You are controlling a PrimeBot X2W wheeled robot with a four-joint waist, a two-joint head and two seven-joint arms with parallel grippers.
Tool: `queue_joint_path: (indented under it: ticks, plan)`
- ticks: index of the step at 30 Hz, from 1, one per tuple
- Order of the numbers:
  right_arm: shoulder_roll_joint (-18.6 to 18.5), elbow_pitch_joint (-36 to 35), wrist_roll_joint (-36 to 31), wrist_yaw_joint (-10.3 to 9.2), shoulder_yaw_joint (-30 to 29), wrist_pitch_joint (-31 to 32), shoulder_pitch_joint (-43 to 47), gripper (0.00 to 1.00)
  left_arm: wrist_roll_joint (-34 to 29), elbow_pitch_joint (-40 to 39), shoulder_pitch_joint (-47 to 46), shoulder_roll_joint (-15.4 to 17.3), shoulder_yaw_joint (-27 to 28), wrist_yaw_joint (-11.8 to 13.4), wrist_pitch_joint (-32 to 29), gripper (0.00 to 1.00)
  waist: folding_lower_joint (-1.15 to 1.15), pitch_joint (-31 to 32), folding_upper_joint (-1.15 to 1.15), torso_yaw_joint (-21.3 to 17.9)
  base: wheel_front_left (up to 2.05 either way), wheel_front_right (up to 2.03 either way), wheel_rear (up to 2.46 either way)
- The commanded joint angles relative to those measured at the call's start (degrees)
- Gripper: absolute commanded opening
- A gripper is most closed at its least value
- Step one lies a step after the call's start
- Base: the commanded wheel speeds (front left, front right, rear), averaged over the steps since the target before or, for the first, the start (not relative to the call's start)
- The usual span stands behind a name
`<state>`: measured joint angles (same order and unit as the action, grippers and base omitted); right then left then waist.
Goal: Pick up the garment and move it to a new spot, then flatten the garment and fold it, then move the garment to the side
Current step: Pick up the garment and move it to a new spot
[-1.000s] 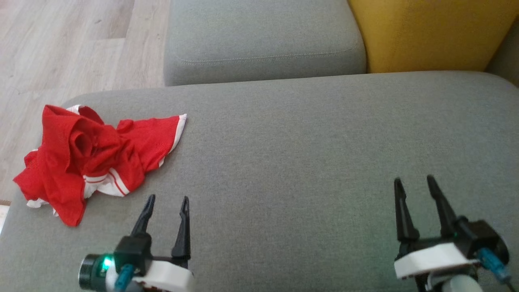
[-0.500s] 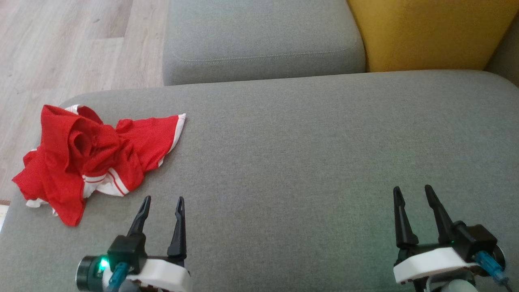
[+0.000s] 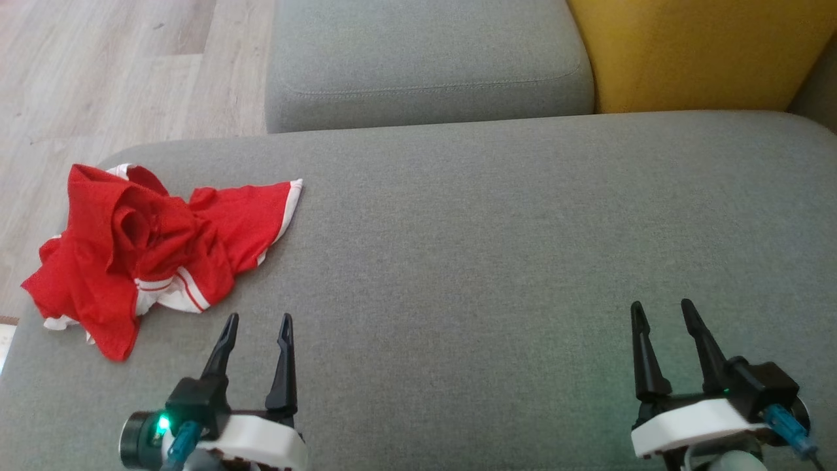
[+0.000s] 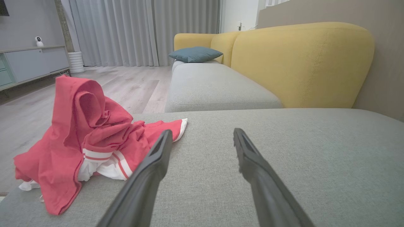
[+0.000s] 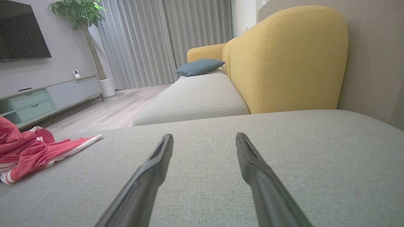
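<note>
Both hands stand with their two dark fingers spread wide and nothing between them. The left hand (image 3: 259, 318) hovers over the near left of the wide grey fabric seat cushion (image 3: 497, 248); the right hand (image 3: 661, 305) hovers at the near right, well apart from it. The crumpled red mesh garment (image 3: 131, 248) with white striped trim lies at the cushion's left edge, just beyond and left of the left hand, touched by neither hand. One flat, white-bordered corner of it points right.

From the head view the garment reads as a spread, rumpled patch, with pale wood plank floor (image 3: 98, 78) at the far left, a second grey seat cushion (image 3: 425, 59) farther off and a mustard-yellow padded backrest (image 3: 693, 52) at the far right. The left wrist view shows it (image 4: 91, 132) as a raised heap with a folded peak, just left of that hand's fingers.

The wrist views take in the room beyond: a blue-grey pillow (image 4: 194, 54) on the far cushion, long grey curtains (image 4: 142, 31), a low pale cabinet (image 5: 47, 97), a potted plant (image 5: 79, 12) and a dark wall screen (image 5: 22, 30). In the right wrist view the garment lies low at the far left.
</note>
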<state>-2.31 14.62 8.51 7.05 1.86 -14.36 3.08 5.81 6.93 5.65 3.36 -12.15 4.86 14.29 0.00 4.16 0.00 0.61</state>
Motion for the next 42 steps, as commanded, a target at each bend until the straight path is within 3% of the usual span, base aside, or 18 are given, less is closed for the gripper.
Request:
queue_joint_path:
  ticks: [1, 11, 31, 42]
  plan:
    - [-0.6, -1.7, 0.0, 0.44, 1.7, -0.6, -2.4, 1.00, 0.0, -2.2, -2.2, -0.3, 2.1, -0.2, 0.7, 1.00, 0.00, -0.1, 0.00, 0.1, 0.00, 0.00, 0.00]
    - [-0.6, -1.7, 0.1, 0.44, 4.1, -0.6, -2.1, 1.00, -0.2, -1.8, -2.7, -0.4, 3.1, -0.2, 0.7, 1.00, 0.00, -0.3, 0.00, 3.9, 0.00, 0.00, 0.00]
    - [-0.6, -1.7, 2.6, 0.44, 7.9, -0.6, -1.9, 1.00, -2.1, -2.7, -2.6, -0.5, 6.9, -1.6, 0.7, 1.00, 0.00, -0.5, 0.00, 18.9, 0.00, 0.00, 0.00]
    - [-0.6, -1.6, 2.9, 0.44, 8.2, -0.6, -2.5, 1.00, -3.6, -3.5, -3.8, 1.0, 8.0, -2.7, 0.7, 1.00, 0.00, -1.7, 0.00, 19.8, 0.00, 0.00, 0.00]
